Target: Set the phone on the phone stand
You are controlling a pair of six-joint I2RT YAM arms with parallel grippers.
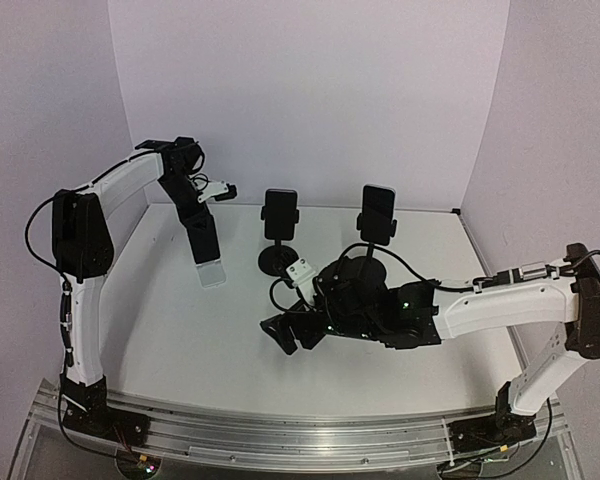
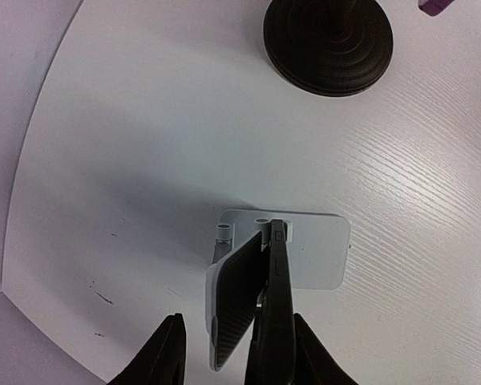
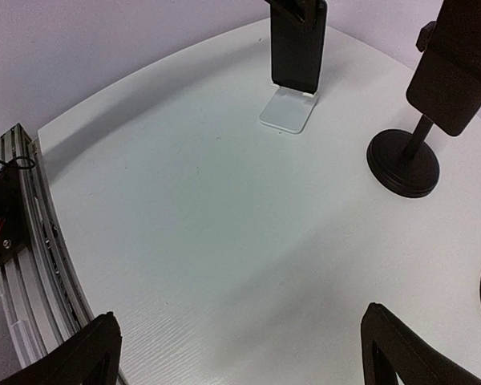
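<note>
A black phone (image 1: 204,238) stands upright with its lower edge on the white phone stand (image 1: 213,272) at the table's left. In the left wrist view the phone (image 2: 277,297) is edge-on beside the stand's tilted backrest (image 2: 232,297). My left gripper (image 2: 237,321) is open around it: the right finger (image 2: 314,359) is against the phone, and the left finger (image 2: 164,357) is well clear. It also shows in the top view (image 1: 198,215). My right gripper (image 1: 285,335) is open and empty high over the table's middle (image 3: 240,321). The phone (image 3: 298,44) and stand (image 3: 289,108) show far ahead of it.
Two black round-based stands (image 1: 276,262) (image 1: 365,268) hold other phones (image 1: 279,213) (image 1: 378,213) at the back middle. One base (image 2: 328,44) lies ahead of the left gripper. The nearer stand (image 3: 402,160) is at the right gripper's right. The table's front rail (image 3: 20,241) is at its left.
</note>
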